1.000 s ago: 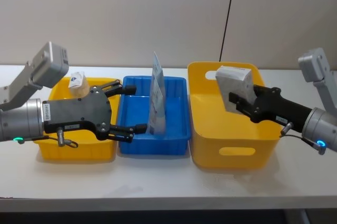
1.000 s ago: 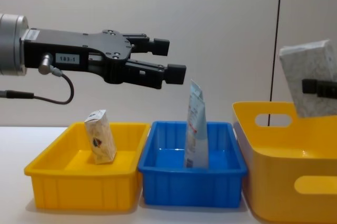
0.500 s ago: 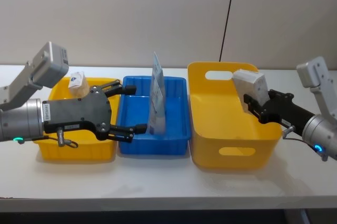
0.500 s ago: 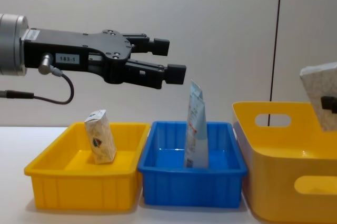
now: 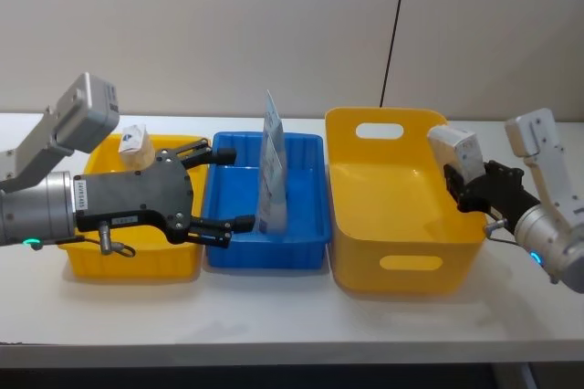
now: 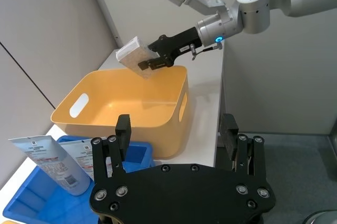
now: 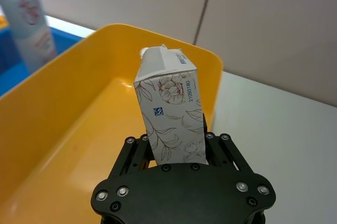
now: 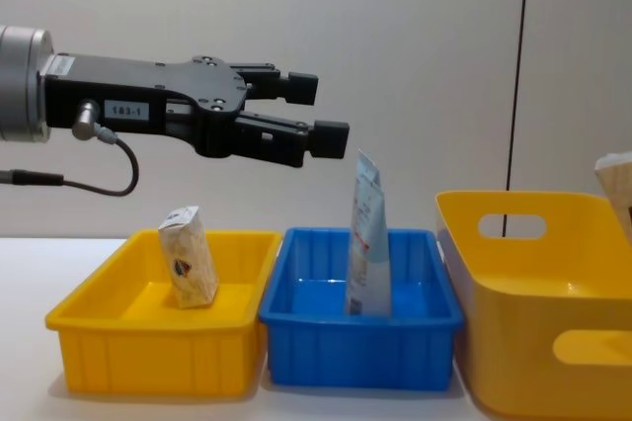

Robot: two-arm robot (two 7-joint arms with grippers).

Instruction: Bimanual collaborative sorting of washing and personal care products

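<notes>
Clamped on the soft pack (image 5: 454, 148) at the right rim of the large yellow bin (image 5: 401, 266), the right tool (image 5: 458, 181) probably needed to carry it inward before releasing; the left tool (image 5: 233, 188) hovered open over the blue bin (image 5: 265, 252).

White tabletop (image 5: 274, 320), one level surface. Standing directly on it are three open bins in a close row. The low yellow tray (image 5: 137, 261) is beneath the body of the left gripper (image 5: 233, 188). The blue tray (image 5: 265, 252) is below that gripper's fingertips. The tall yellow bin with handle cut-outs (image 5: 401, 266) has its right rim just beneath the right gripper (image 5: 453, 183).
</notes>
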